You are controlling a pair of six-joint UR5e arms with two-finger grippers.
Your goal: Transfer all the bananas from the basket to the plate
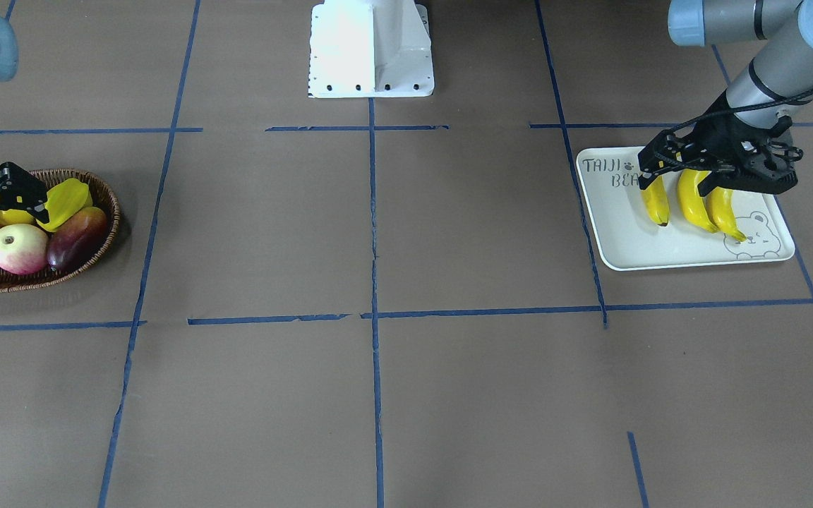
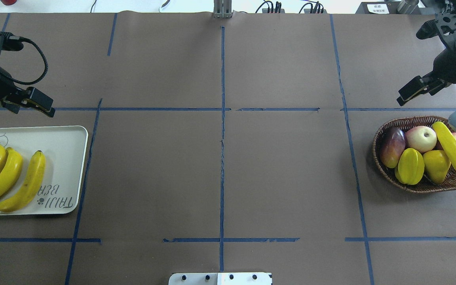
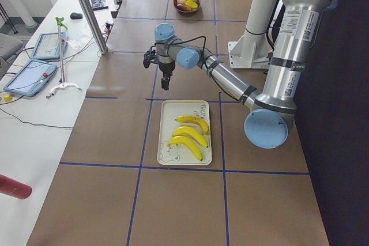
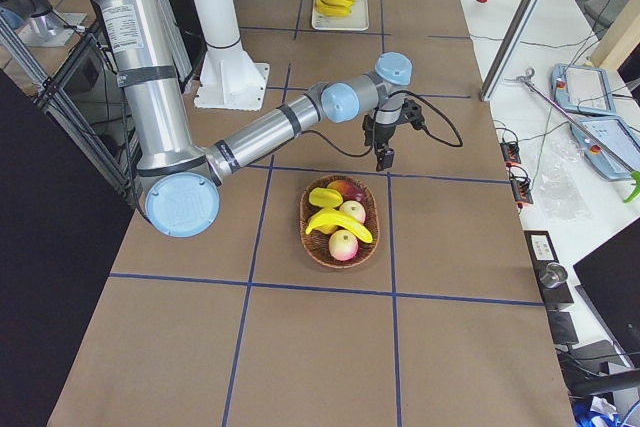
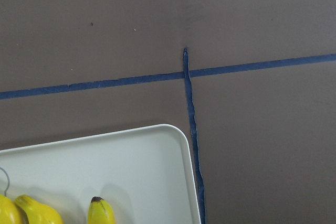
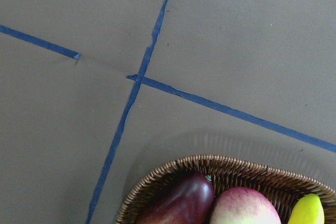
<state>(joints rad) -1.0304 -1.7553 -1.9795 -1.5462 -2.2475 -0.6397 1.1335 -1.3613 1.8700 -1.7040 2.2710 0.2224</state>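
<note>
The left fingers (image 2: 38,101) hang spread and empty beside three bananas (image 2: 28,184) on the plate (image 2: 65,158). The right fingers (image 2: 410,90) hang likewise beside the basket (image 2: 422,187).

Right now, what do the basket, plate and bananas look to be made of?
Basket: brown wicker, matte; woven strands show along its rim. Plate: pale, smooth, semi-matte, probably plastic or melamine; printed lettering. Bananas: glossy, evenly bright yellow, likely plastic replicas.

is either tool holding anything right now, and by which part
Nothing is held. The left tool hangs empty by the plate, and the right tool hangs empty by the basket.
</note>
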